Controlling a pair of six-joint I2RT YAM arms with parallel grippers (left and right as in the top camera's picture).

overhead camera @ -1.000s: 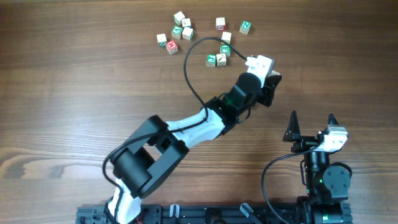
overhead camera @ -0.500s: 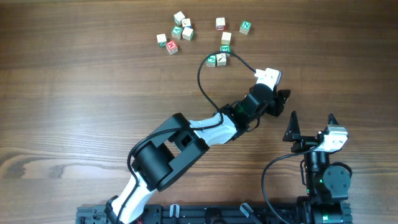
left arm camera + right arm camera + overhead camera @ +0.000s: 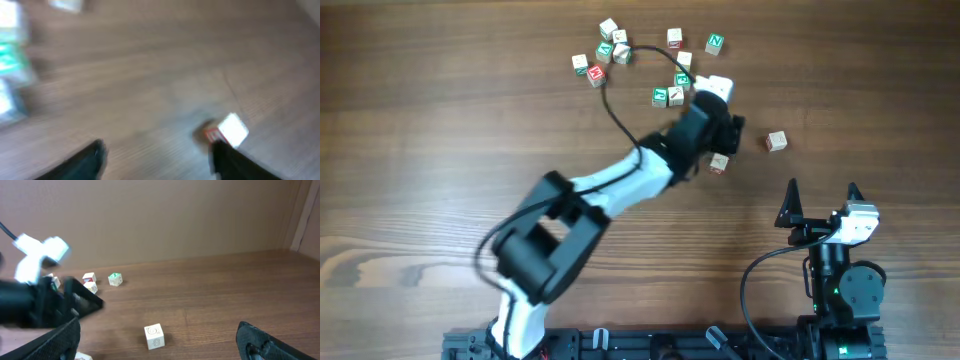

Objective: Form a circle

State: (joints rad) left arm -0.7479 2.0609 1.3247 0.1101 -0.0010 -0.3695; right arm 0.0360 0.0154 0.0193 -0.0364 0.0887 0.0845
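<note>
A tight group of four small wooden cubes [image 3: 667,95] with green and pale faces lies at the back of the table, just left of my left arm's wrist. My left gripper [image 3: 728,142] hangs low over the wood with its fingers spread and nothing between them. In the blurred left wrist view the left gripper [image 3: 157,150] is open, and a red-and-pale cube [image 3: 226,131] lies beyond the tip of its right finger. That cube [image 3: 719,163] also shows from overhead. A pale cube [image 3: 777,141] lies alone further right. My right gripper [image 3: 821,198] is open above the near right.
A looser scatter of like cubes [image 3: 603,50] spreads along the back of the table, with several more [image 3: 716,43] to their right. The right wrist view shows the pale cube [image 3: 154,336] ahead on the wood between my fingers, and the left arm [image 3: 35,300] blurred at left.
My left gripper opened and swung back left toward the cube group. Two cubes now lie loose on the wood where it had been. The right arm has not moved.
</note>
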